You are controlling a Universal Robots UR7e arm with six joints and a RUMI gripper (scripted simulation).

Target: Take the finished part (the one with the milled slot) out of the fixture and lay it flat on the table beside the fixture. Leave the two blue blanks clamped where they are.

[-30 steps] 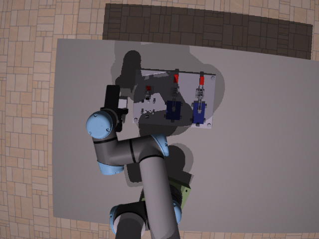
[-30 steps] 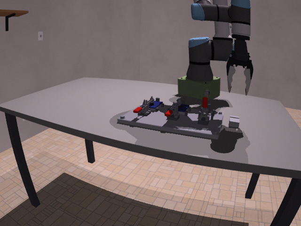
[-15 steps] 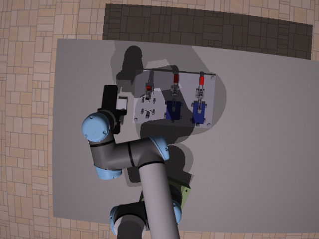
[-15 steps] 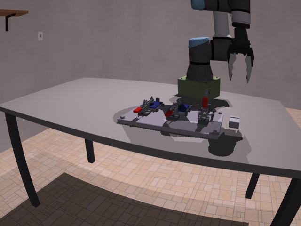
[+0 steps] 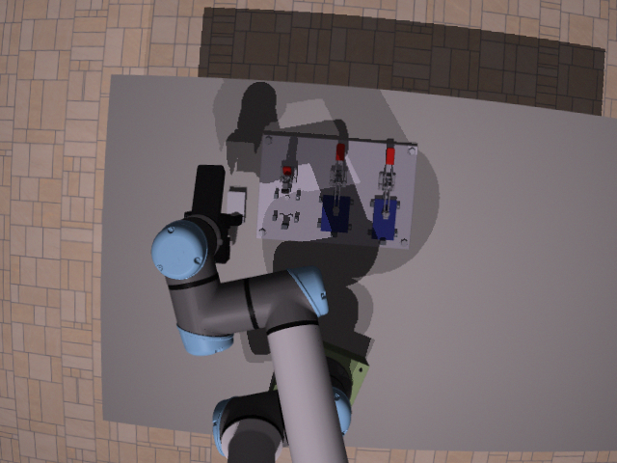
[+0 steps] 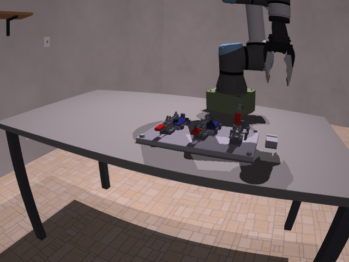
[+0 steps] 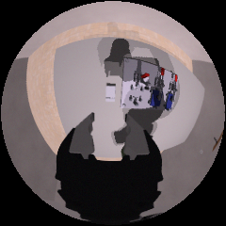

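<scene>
While flat, finished part [image 6: 271, 140] beside fixture [image 6: 157, 140].

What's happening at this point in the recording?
The finished part already lies flat on the table beside the fixture, out of its station. That station's clamp stands open with its red handle up. The two blue blanks remain clamped. The arm's claw hangs high above the part, partly open and holding nothing.
</scene>
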